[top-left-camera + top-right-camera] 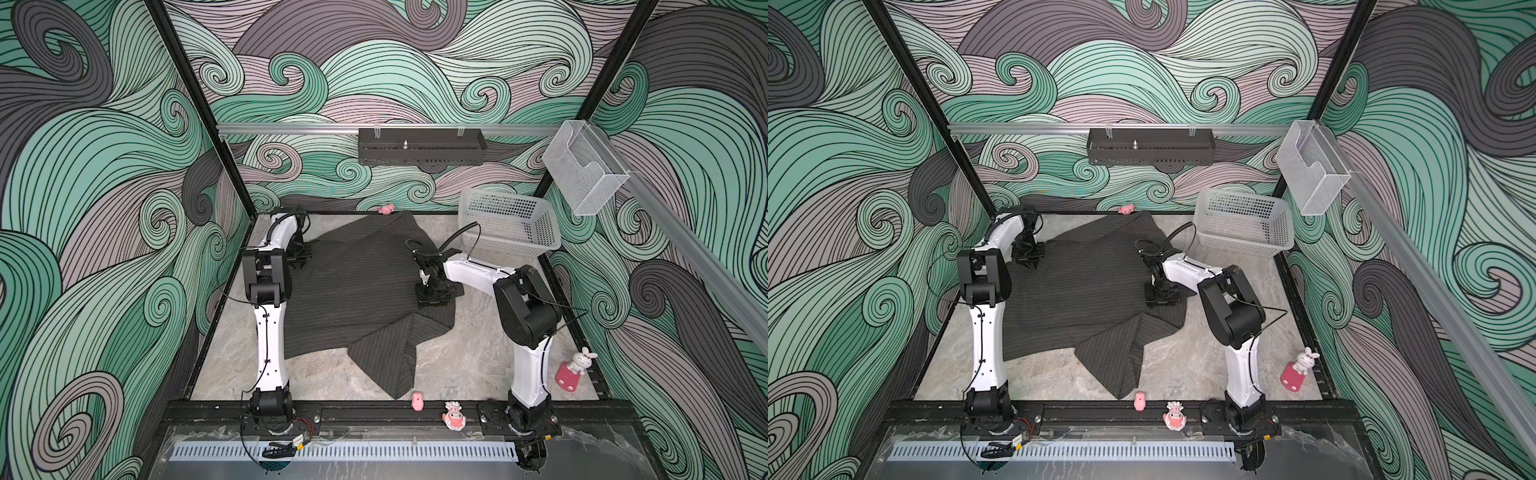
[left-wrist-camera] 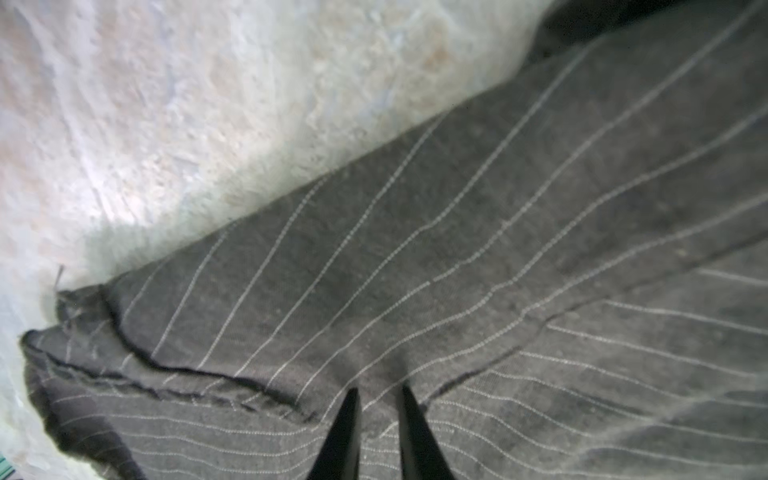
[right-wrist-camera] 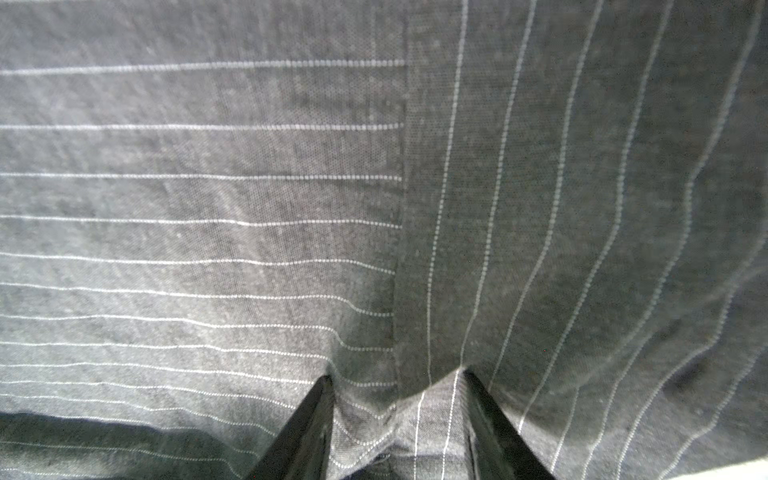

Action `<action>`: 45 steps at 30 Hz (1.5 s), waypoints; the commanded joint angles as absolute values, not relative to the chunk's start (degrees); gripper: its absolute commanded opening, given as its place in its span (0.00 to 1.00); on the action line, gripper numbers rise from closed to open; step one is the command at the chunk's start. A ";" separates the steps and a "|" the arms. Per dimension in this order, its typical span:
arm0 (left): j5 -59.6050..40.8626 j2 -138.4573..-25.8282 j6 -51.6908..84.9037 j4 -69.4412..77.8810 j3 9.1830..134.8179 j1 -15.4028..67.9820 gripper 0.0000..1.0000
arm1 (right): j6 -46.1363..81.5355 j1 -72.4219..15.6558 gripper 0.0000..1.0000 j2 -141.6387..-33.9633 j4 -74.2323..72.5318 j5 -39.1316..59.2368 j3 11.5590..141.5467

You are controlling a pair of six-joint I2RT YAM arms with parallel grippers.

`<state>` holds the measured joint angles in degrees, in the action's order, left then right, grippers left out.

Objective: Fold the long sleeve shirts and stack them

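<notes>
Your long sleeve shirt (image 1: pixel 353 282) lies spread, rumpled and partly overlapped on itself, over the middle of the desk (image 1: pixel 457 353). It reaches the far edge, and one pointed flap runs down close to the near edge. In both top views your left end effector (image 1: pixel 1027 259) sits low on the shirt's border toward the far left corner. In the left wrist view its fingers (image 2: pixel 345 424) stand only a narrow gap apart over the cloth beside a seamed hem. You cannot tell from these views whether any cloth is pinched between them. Your right end effector (image 1: pixel 432 297) is down on the right-hand side of the shirt, nearer the desk's right edge. In the right wrist view its fingers (image 3: pixel 311 424) stand moderately apart with a raised ridge of pinstriped cloth between them. A white perforated basket (image 1: pixel 507 224) stands in the far right corner, apart from the shirt.
</notes>
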<state>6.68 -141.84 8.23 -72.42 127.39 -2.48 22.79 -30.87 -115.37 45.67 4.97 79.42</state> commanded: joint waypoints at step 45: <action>11.18 -144.97 5.27 -73.29 146.22 -5.80 0.06 | 21.70 -30.48 0.50 -119.16 50.43 4.45 77.65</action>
